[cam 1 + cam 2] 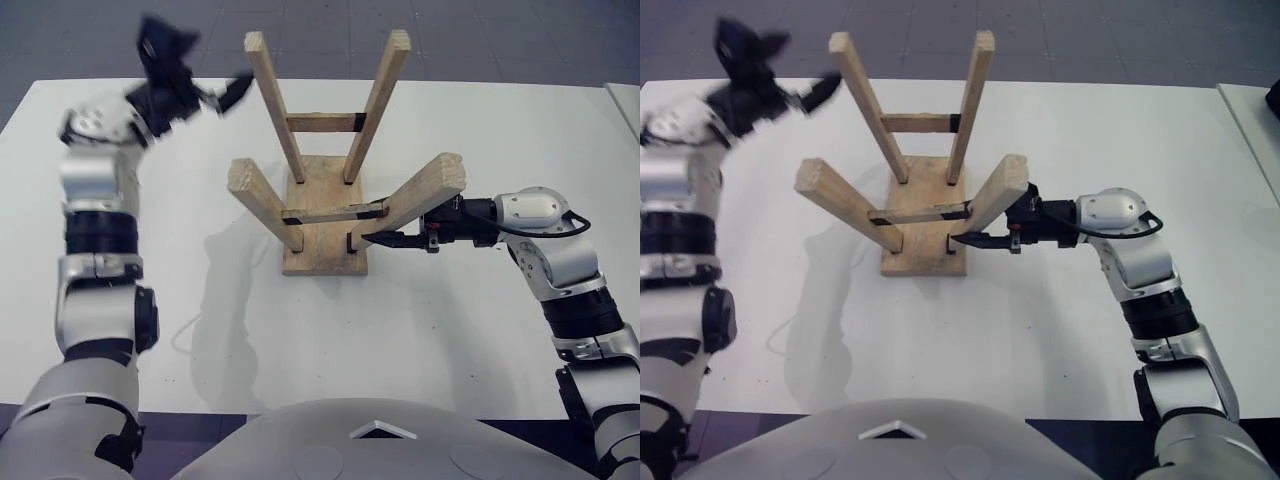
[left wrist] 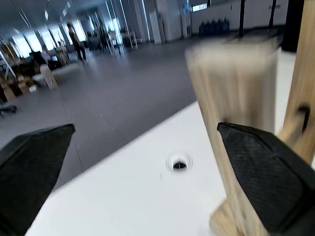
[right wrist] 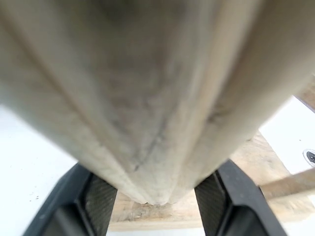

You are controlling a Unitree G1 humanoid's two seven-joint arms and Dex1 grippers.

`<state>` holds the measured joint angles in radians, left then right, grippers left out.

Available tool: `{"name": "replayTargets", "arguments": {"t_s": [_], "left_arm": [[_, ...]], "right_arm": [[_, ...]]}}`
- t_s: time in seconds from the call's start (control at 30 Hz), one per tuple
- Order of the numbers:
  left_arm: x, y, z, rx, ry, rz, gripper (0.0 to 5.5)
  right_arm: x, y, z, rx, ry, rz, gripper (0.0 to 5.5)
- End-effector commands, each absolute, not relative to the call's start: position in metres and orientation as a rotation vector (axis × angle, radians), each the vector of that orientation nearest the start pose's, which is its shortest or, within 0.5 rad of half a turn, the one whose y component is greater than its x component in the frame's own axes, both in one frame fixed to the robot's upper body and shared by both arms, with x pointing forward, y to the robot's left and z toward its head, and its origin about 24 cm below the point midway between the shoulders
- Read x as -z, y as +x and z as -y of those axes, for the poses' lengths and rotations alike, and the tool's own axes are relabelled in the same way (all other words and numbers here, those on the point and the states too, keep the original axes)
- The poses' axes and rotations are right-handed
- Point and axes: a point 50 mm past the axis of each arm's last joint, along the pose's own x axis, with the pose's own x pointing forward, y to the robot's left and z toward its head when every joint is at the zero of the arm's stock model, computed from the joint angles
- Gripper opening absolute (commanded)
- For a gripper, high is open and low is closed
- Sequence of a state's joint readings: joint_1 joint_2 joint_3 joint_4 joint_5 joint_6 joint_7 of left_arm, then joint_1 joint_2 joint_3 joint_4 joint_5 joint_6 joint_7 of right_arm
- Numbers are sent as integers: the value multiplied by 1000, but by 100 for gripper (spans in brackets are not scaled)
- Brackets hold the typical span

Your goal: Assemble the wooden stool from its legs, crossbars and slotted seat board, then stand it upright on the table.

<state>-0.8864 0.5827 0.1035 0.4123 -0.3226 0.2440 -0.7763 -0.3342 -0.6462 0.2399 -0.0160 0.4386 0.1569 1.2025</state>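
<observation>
On table (image 1: 450,330) centre, stool (image 1: 322,212) inverted: seat board (image 1: 325,262) flat, four legs (image 1: 378,100) pointing up, splayed outward. Right claw (image 1: 395,230) clamped on near-right leg (image 1: 425,190) near base. Left claw (image 1: 205,65) wide open, empty, raised beside far-left leg (image 1: 275,100).

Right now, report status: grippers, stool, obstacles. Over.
Left gripper open, raised, empty. Right gripper shut on near right leg. Stool upside down on table, four legs in, not yet upright.

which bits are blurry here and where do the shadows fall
Left eye view: left gripper smeared; left arm throws a soft shadow on the table left of the stool. Left wrist view: nearest leg blurred. Right wrist view: gripped leg too close, out of focus.
</observation>
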Motion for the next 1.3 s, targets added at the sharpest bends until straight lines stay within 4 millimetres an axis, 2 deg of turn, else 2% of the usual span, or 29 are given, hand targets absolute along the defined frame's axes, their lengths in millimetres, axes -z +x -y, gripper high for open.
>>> {"name": "replayTargets", "arguments": {"t_s": [0.03, 0.13, 0.27, 0.43, 0.5, 0.63, 0.7, 0.8, 0.93, 1.3], "left_arm": [[-333, 338, -180, 825, 408, 399, 540], [-344, 319, -157, 891, 545, 377, 540], [-342, 305, -142, 786, 721, 383, 540], [-302, 274, -108, 837, 766, 355, 540], [-283, 266, -98, 802, 819, 369, 540], [-258, 257, -93, 698, 1155, 501, 540], [-251, 253, -89, 694, 1235, 549, 540], [-241, 243, -85, 701, 1248, 565, 540], [-222, 238, -89, 688, 1239, 511, 540], [-157, 226, -99, 728, 1235, 368, 540]], "right_arm": [[-73, 250, 159, -1434, -233, -326, 203], [-72, 253, 157, -1402, -241, -331, 203], [-69, 254, 154, -1363, -283, -329, 203], [-64, 256, 157, -1294, -287, -345, 203], [-63, 255, 158, -1275, -270, -355, 203], [-61, 253, 157, -1257, -252, -373, 203], [-60, 253, 158, -1252, -249, -387, 203], [-58, 254, 157, -1245, -264, -401, 203], [-55, 253, 159, -1226, -308, -415, 203], [-55, 257, 159, -1200, -326, -435, 203]]}}
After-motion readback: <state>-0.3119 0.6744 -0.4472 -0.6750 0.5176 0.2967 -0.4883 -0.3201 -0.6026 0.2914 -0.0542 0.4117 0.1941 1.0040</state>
